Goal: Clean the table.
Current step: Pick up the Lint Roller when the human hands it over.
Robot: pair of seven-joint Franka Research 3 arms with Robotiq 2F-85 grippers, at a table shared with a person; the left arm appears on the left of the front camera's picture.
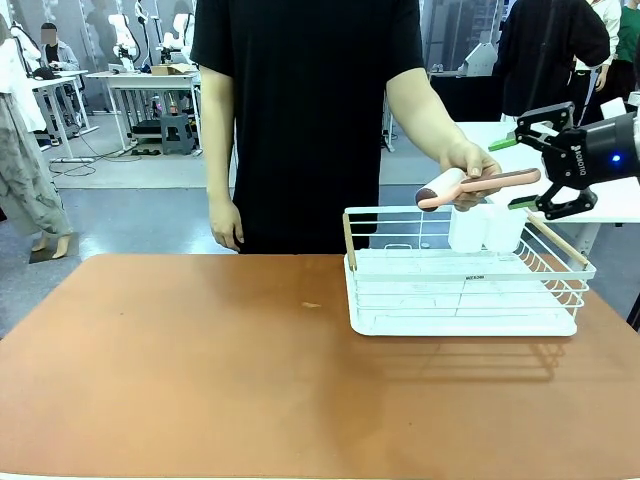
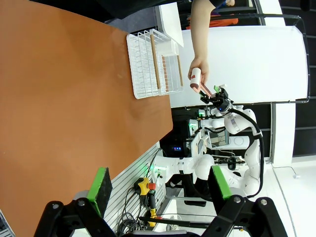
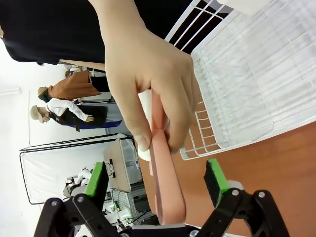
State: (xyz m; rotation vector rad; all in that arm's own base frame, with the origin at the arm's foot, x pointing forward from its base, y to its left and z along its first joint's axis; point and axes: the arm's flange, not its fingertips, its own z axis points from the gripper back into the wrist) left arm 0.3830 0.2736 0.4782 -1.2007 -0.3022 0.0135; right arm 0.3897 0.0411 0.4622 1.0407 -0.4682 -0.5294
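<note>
Across the reddish-brown table (image 1: pixel 200 370), a person's hand (image 1: pixel 468 165) holds out a lint roller (image 1: pixel 440 188) with a white roll and a pink handle, above a white wire rack (image 1: pixel 460 290). My right gripper (image 1: pixel 515 173) is open, its green pads on either side of the handle's free end without touching it. In the right wrist view the pink handle (image 3: pixel 165 187) runs down between my open right gripper (image 3: pixel 155 180), with the hand (image 3: pixel 143 74) gripping it higher up. My left gripper (image 2: pixel 160 190) is open and empty, off the table's (image 2: pixel 74 98) edge.
A small speck (image 1: pixel 311 305) lies on the tabletop left of the rack. Two white cups (image 1: pixel 485 228) stand in the rack's far end. The person stands at the far edge. A white table (image 1: pixel 620 200) is behind my right arm.
</note>
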